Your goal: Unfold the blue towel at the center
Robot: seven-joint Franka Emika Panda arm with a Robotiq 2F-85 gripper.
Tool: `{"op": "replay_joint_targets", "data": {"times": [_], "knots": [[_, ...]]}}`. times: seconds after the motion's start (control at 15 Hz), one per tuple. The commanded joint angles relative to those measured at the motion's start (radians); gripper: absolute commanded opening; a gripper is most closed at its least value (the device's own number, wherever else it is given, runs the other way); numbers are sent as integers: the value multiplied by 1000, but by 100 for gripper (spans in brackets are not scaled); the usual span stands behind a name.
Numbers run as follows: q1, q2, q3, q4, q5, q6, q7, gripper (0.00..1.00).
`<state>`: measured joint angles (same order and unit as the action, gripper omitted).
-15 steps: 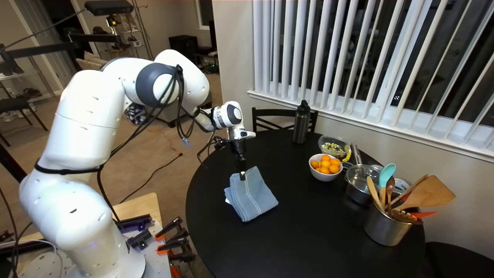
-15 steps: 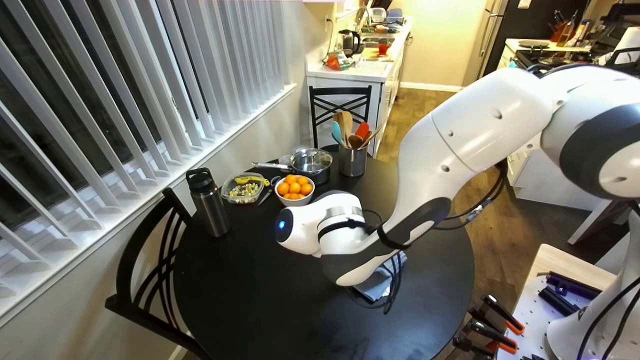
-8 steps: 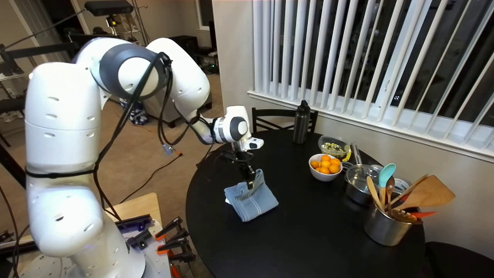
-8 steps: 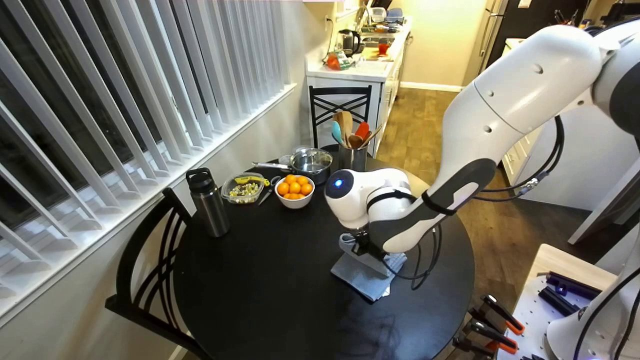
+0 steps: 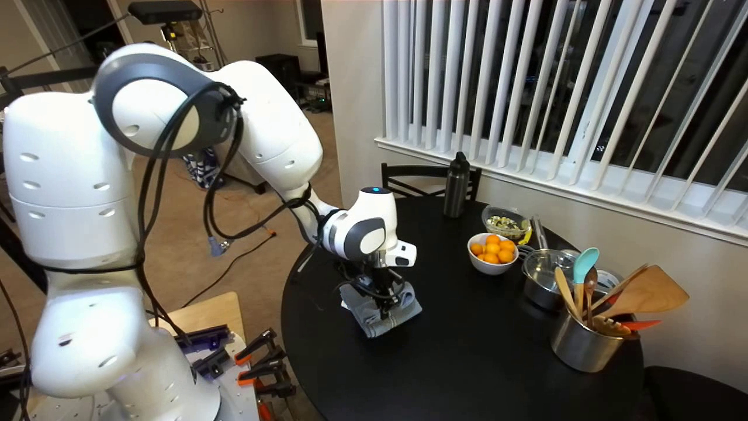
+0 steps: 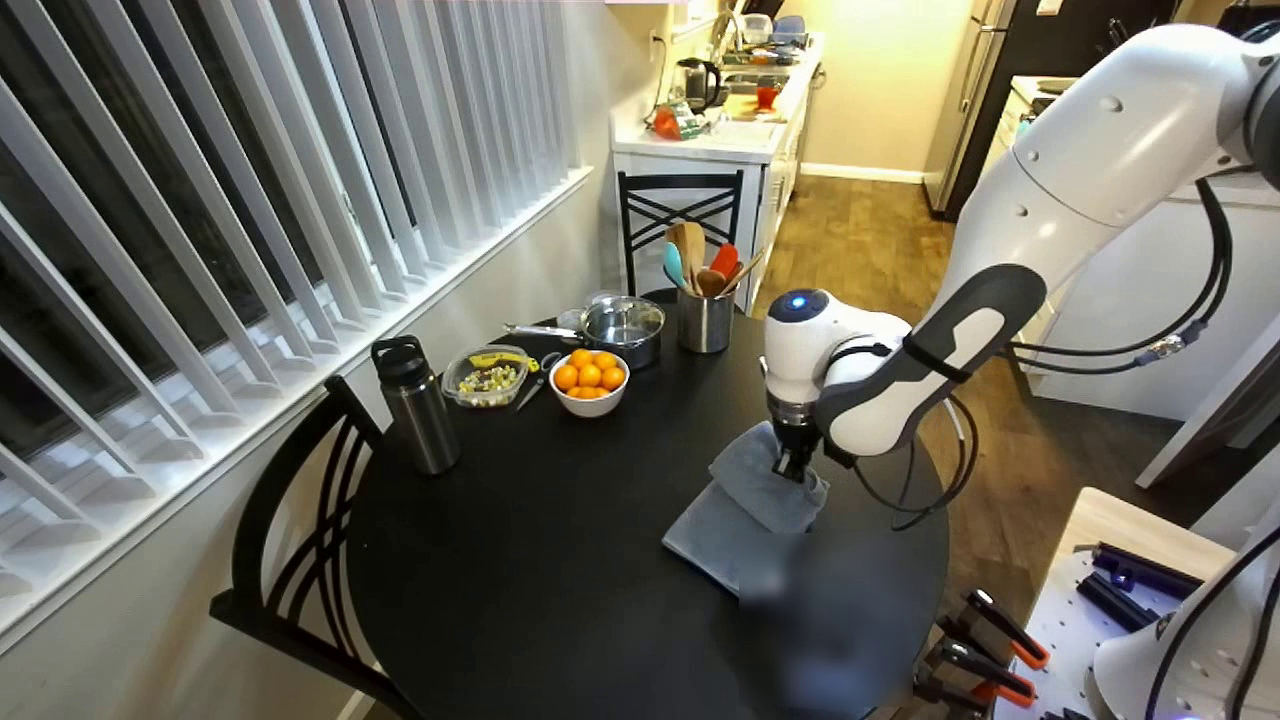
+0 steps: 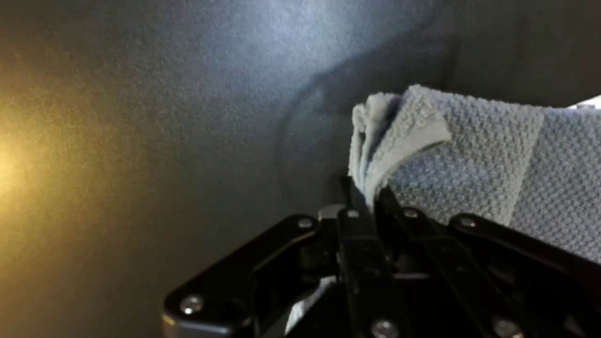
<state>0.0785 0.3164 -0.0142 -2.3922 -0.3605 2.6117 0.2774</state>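
The gripper (image 7: 369,201) grasps an edge of the blue towel (image 5: 365,317) on the table (image 5: 461,351), left of the white bowl (image 5: 489,269) in an exterior view.

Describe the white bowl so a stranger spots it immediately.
Start at the round black table. In an exterior view, look right of the clear food container, in front of the metal pot. The white bowl there stands out from both by its heap of oranges.
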Motion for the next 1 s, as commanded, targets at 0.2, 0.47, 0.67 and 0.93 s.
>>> {"op": "replay_joint_targets", "data": {"times": [0.2,0.47,0.67,0.93], "knots": [[-88,-104,-8,-78,151,-39,-269,5],[-90,-152,-51,-61,99,-135,-282,5],[-103,-179,-70,-53,89,-191,-319,4],[-113,-187,-76,-34,73,-224,-362,4]]}}
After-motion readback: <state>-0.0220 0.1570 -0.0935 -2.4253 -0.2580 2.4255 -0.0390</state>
